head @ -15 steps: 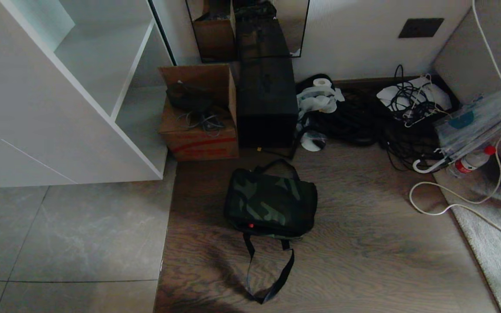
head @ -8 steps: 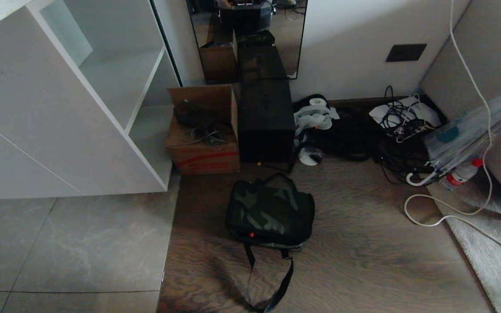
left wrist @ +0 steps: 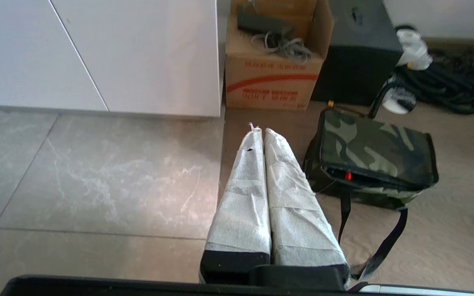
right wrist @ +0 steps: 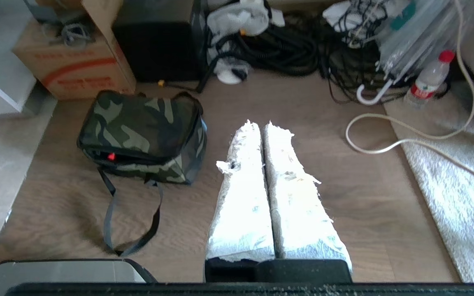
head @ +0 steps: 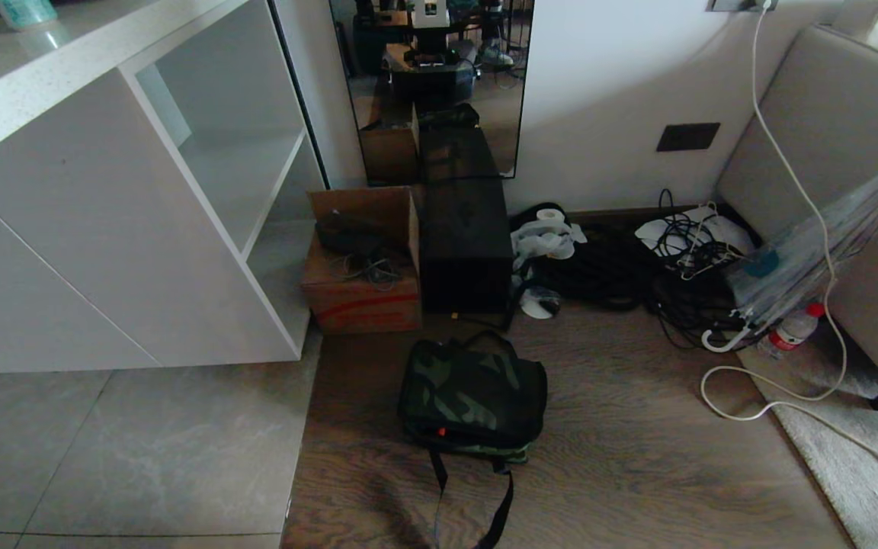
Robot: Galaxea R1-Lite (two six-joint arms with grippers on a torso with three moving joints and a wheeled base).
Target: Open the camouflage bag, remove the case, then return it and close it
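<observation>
The camouflage bag (head: 473, 395) lies flat on the wooden floor (head: 637, 457) in the lower middle of the head view, its lid down and zipped, so opening it looks like the first job still to do. One black strap (head: 477, 503) trails off its near edge toward the bottom of the frame, and a small red tab (head: 441, 432) shows at the near seam. The case is not visible; I judge it sits inside the closed bag.

Neither arm shows in the head view. In the left wrist view the left hand (left wrist: 258, 132) has its two padded fingers pressed together, holding nothing, hanging above the floor just beside the bag's edge. In the right wrist view the right hand (right wrist: 259, 125) is likewise closed tight and empty, over bare wood to the bag's other side. Both appear parked, probably because the robot has not reached the bag.

The bag's far edge comes close to a cardboard box (head: 363, 290) and a tall black box (head: 466, 252) in the upper middle of the head view, leaving little room behind it. A white cabinet (head: 119, 229) fills the upper left. Tangled cables (head: 637, 267), a white cord (head: 759, 404), a water bottle (head: 789, 332) and a rug (head: 850, 473) crowd the right. The widest free room lies on the near side and lower right of the bag.
</observation>
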